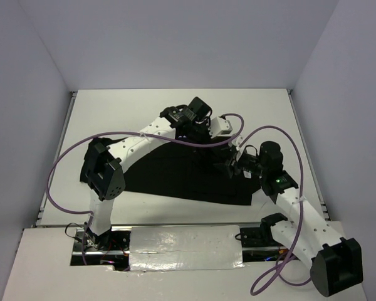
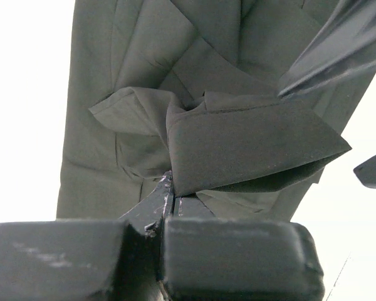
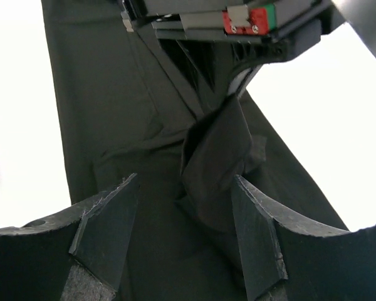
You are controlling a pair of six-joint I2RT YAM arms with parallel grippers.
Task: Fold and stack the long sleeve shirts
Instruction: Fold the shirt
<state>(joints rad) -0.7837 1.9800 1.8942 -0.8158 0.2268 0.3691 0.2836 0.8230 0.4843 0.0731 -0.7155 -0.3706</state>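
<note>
The black long sleeve shirt (image 1: 169,172) lies spread across the middle of the white table. My left gripper (image 1: 217,144) is over the shirt's right part and is shut on a raised fold of it (image 2: 250,138); the fingers (image 2: 151,204) meet at the fold's lower edge. My right gripper (image 1: 232,164) is just in front of it, open. In the right wrist view (image 3: 185,213) the lifted fold (image 3: 216,150) hangs between the two spread fingers (image 3: 257,232), not clamped. The left gripper (image 3: 235,88) shows there at the top, pinching the cloth. A white tag is visible.
The white table (image 1: 144,106) has grey walls on the left, back and right. Purple cables (image 1: 56,169) loop beside both arms. A silver taped strip (image 1: 182,248) runs along the near edge between the arm bases. The right gripper's fingers (image 2: 338,44) cross the left wrist view.
</note>
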